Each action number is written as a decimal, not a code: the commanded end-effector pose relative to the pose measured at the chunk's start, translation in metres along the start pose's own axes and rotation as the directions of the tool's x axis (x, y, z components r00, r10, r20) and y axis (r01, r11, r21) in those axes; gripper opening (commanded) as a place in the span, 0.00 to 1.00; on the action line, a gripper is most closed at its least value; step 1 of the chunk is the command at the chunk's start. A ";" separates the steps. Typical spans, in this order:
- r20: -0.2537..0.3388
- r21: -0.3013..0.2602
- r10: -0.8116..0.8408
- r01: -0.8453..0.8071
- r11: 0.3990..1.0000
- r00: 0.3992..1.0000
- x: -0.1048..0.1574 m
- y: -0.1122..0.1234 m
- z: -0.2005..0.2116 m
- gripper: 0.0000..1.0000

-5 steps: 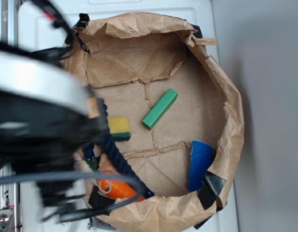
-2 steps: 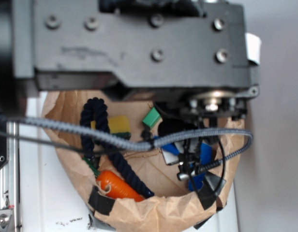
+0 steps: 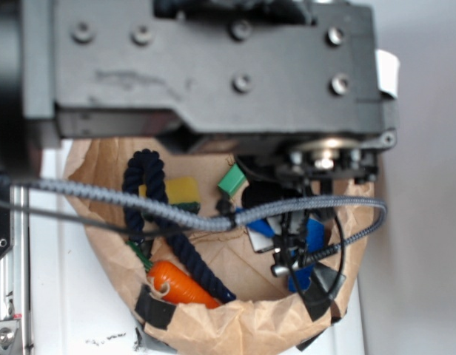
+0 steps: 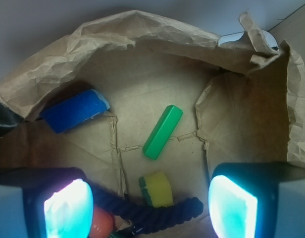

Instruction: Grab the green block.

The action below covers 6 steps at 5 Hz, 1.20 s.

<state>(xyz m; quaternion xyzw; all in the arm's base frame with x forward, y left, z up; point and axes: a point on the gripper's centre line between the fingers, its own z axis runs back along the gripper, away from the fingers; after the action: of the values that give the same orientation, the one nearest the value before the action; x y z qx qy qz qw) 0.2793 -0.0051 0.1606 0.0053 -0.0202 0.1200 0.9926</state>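
Observation:
The green block (image 4: 163, 132) is a bright green long bar lying flat and slanted on the brown paper floor of the bag, in the middle of the wrist view. In the exterior view only its near end (image 3: 232, 180) shows under the arm. My gripper (image 4: 150, 206) is open and empty, held high above the bag floor, its two glowing pads (image 4: 68, 208) wide apart. The block lies ahead of the gap between the pads, beyond the sponge.
A yellow sponge with a dark green layer (image 4: 156, 189) lies between the block and the gripper. A dark blue rope (image 4: 157, 213) and an orange carrot (image 3: 180, 285) lie near it. A blue curved piece (image 4: 76, 110) sits at the left. Crumpled paper bag walls (image 4: 142, 29) ring everything.
A second ago the arm was at the left and the whole block showed. It then swung over the bag and covers most of it. Nothing has moved in the last half second.

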 end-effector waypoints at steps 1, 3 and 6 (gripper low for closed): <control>-0.003 -0.004 0.073 -0.073 0.997 0.997 0.010 0.019 -0.005 1.00; 0.084 -0.086 0.171 -0.164 0.983 0.982 0.003 0.028 -0.047 1.00; 0.181 -0.123 0.264 -0.244 0.962 0.947 0.016 0.006 -0.097 1.00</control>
<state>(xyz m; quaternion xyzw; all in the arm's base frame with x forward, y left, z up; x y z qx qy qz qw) 0.2920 0.0069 0.0564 -0.0297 -0.1071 0.2502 0.9618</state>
